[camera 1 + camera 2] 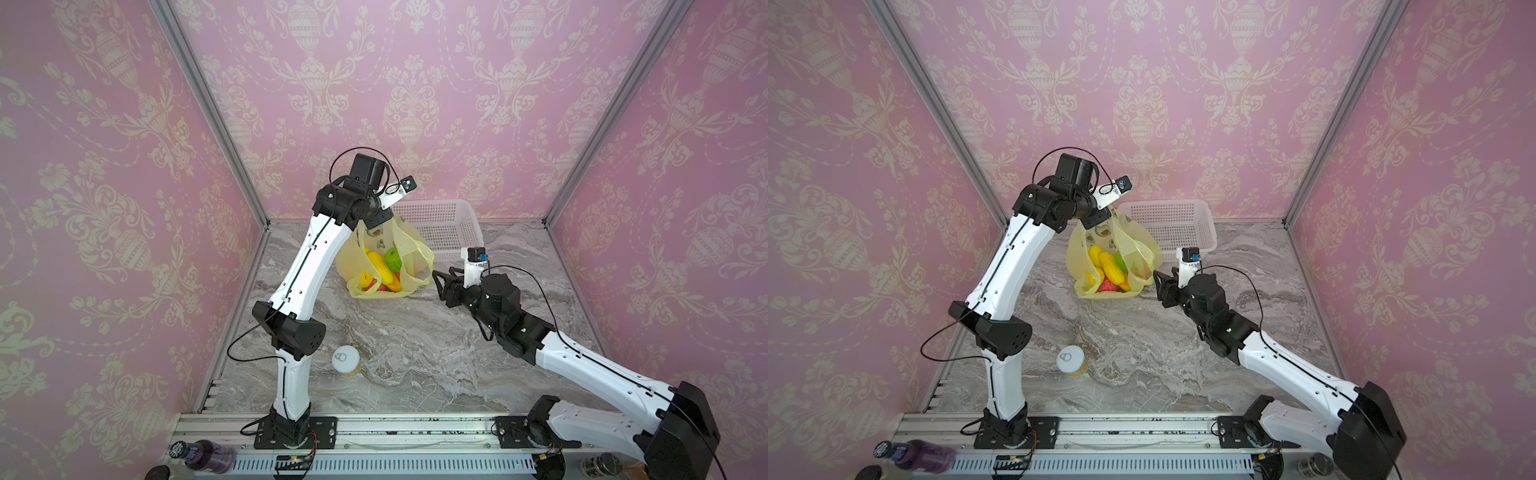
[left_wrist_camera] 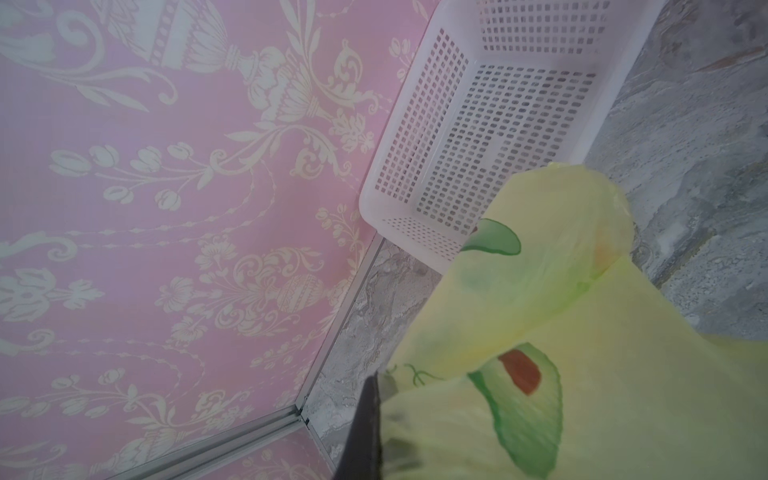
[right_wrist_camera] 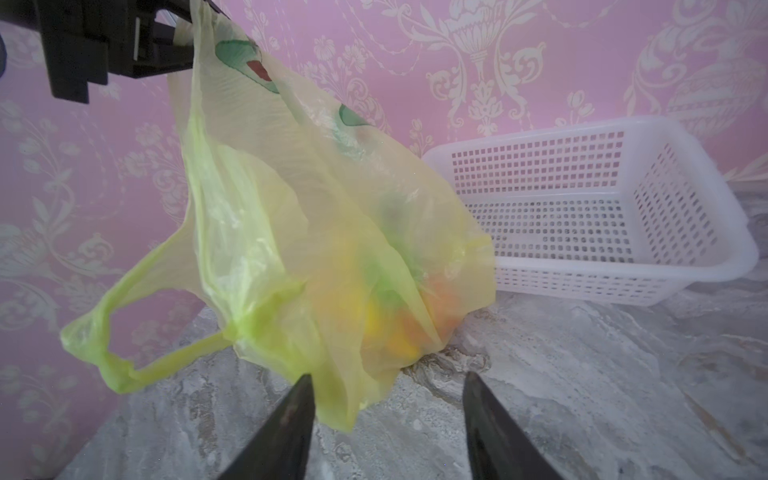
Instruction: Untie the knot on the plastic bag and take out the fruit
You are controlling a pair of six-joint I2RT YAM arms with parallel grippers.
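A yellow-green bag (image 1: 411,249) sits on the marble table (image 1: 415,353), just in front of a white basket (image 1: 451,226). The left gripper (image 3: 187,39), jaws pressed together, pinches the bag's top edge and holds it up. The mouth gapes, showing yellow, green, orange and red fruit (image 1: 380,266) inside. The right gripper (image 3: 387,376), jaws spread, hovers well above the table, just beside the bag. One handle loop (image 3: 108,353) hangs free. A can (image 1: 345,360) stands well apart, near the left arm.
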